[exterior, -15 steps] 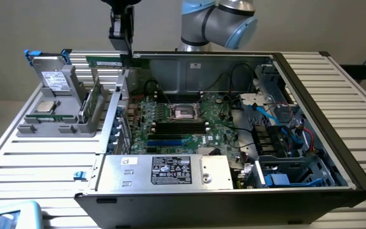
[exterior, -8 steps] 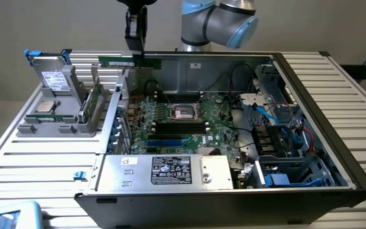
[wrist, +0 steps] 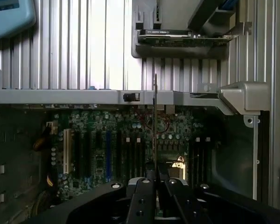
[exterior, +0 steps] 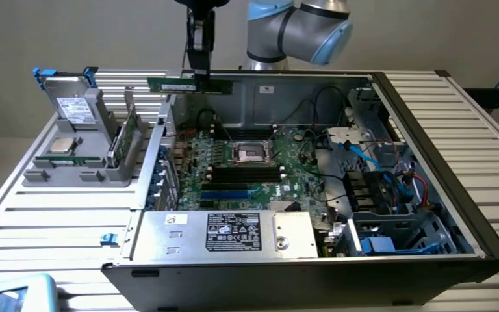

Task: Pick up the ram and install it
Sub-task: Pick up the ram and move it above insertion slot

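The arm points straight down over the left part of the case, its fingers clamped on the ram. The ram hangs level, well above the motherboard.

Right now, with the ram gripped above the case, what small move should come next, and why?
Probably carry it inward and down toward the black slots beside the CPU socket: the gripper holds the ram high over the left part of the case, well clear of the motherboard.
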{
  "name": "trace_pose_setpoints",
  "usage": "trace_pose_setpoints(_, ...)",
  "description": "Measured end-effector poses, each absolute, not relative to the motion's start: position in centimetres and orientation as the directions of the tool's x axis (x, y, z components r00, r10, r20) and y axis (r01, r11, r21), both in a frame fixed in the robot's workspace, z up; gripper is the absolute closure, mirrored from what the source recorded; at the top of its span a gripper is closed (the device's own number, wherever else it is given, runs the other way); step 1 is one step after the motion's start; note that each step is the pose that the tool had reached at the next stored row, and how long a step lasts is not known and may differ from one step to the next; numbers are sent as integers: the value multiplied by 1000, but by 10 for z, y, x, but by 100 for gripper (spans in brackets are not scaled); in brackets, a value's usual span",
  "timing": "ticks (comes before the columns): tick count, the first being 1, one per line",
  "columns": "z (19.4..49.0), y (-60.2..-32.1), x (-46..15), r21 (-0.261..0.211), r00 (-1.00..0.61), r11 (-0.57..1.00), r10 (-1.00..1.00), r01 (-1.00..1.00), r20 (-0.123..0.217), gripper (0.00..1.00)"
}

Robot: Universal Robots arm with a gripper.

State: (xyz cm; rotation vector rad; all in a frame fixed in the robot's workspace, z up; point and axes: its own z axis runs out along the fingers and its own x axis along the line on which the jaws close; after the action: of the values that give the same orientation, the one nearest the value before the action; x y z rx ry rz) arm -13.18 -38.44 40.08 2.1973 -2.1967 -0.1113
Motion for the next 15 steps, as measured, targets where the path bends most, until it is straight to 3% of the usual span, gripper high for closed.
trace_pose_setpoints(15,401,-387,-94,57,4,-5,-1000,-998,-27,87)
